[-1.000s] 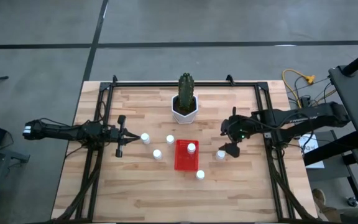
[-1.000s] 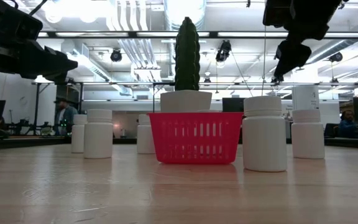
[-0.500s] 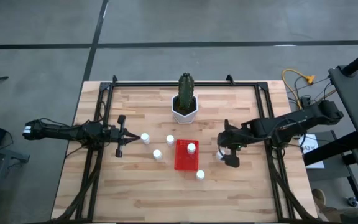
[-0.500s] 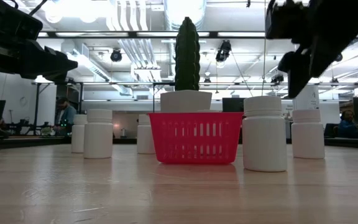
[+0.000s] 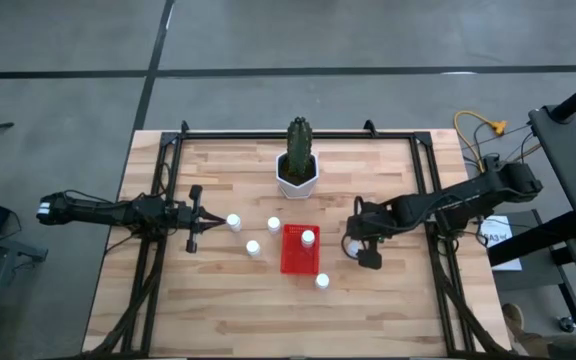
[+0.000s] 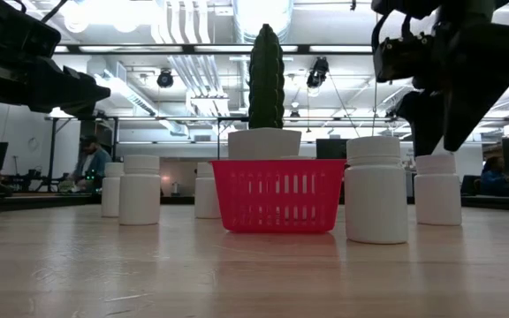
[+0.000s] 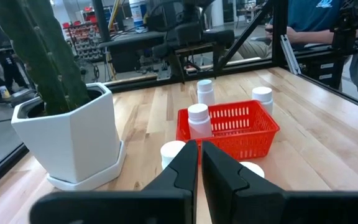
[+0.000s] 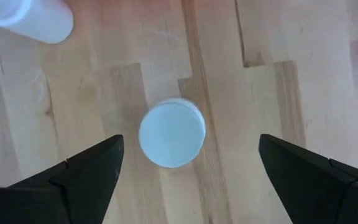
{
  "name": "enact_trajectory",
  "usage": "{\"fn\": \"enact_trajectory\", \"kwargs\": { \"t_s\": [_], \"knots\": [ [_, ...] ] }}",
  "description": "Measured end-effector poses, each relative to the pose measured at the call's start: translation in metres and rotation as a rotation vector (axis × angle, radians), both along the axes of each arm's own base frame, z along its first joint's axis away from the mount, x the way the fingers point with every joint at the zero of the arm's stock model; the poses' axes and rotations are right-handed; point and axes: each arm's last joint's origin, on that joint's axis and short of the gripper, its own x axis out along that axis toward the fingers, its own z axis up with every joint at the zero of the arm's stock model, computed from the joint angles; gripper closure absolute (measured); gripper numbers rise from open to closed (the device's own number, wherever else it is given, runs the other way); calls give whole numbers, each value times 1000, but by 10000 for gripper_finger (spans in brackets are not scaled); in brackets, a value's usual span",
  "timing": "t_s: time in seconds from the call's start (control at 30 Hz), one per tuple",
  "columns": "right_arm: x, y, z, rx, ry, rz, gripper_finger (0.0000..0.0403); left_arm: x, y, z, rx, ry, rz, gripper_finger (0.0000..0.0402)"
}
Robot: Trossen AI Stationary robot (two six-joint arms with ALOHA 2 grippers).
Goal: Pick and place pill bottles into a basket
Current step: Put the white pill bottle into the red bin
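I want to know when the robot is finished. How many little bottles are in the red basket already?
One pill bottle already stands in the red basket. The right gripper is open and hangs over another bottle beside the basket, not holding it yet. The left gripper, shut, waits on the far side. Four more bottles are on the table, so five are left.

One camera is hanging overhead, looking straight down on the whole table (image 5: 218, 300). Another is sitting at tabletop level, facing across into the room. The left wrist camera is looking low across the boards; the right one is pointing straight down, close. All but that last are sharing the red basket (image 5: 299, 250).
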Motion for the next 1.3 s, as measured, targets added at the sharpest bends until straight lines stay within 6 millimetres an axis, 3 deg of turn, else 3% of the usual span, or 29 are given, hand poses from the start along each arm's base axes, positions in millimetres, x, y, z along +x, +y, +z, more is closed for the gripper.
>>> {"fn": "enact_trajectory", "kwargs": {
  "t_s": [1.3],
  "knots": [
    [12,11,-20,-26,24,114,39,0,0,0,0,1,0,398]
  ]
}}
